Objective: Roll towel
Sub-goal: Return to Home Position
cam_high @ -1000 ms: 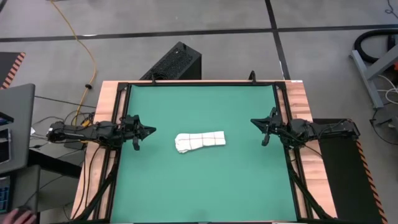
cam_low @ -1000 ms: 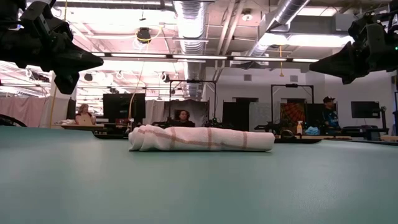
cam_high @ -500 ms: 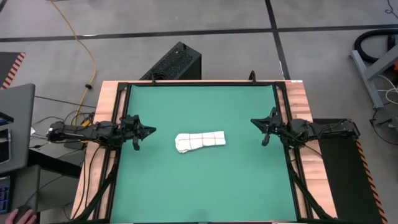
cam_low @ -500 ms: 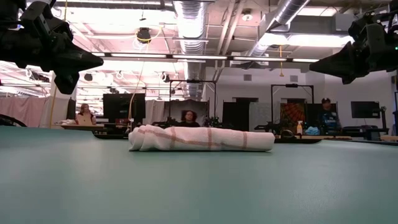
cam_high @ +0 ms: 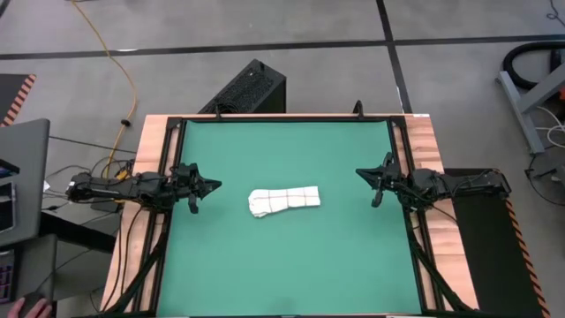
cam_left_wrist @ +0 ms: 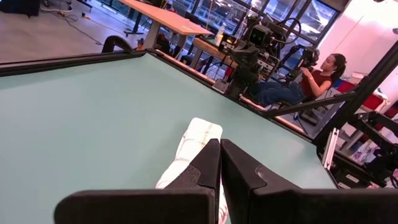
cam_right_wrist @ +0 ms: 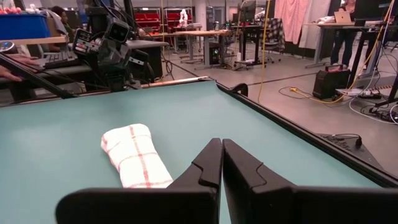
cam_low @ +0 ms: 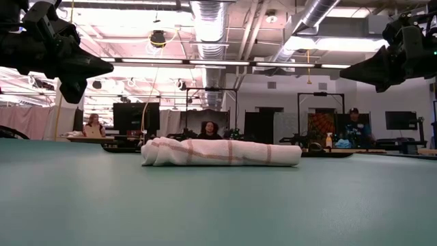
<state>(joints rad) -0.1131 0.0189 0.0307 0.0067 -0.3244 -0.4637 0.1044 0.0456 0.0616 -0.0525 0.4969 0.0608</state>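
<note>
The towel (cam_high: pixel 283 200), white with thin red check lines, lies rolled into a short log on the green mat (cam_high: pixel 282 265) near the table's middle, its length running left to right. It also shows in the low view (cam_low: pixel 220 152), the left wrist view (cam_left_wrist: pixel 188 149) and the right wrist view (cam_right_wrist: pixel 134 155). My left gripper (cam_high: pixel 212 185) is shut and empty over the mat's left edge, well left of the towel. My right gripper (cam_high: pixel 362 173) is shut and empty over the mat's right edge, well right of the towel. Both hang above the table.
A dark frame (cam_high: pixel 287 117) borders the mat, with wooden table strips (cam_high: pixel 428 150) outside it. A black box (cam_high: pixel 247 88) stands on the floor beyond the far edge. People sit at desks in the room behind (cam_low: pixel 208 130).
</note>
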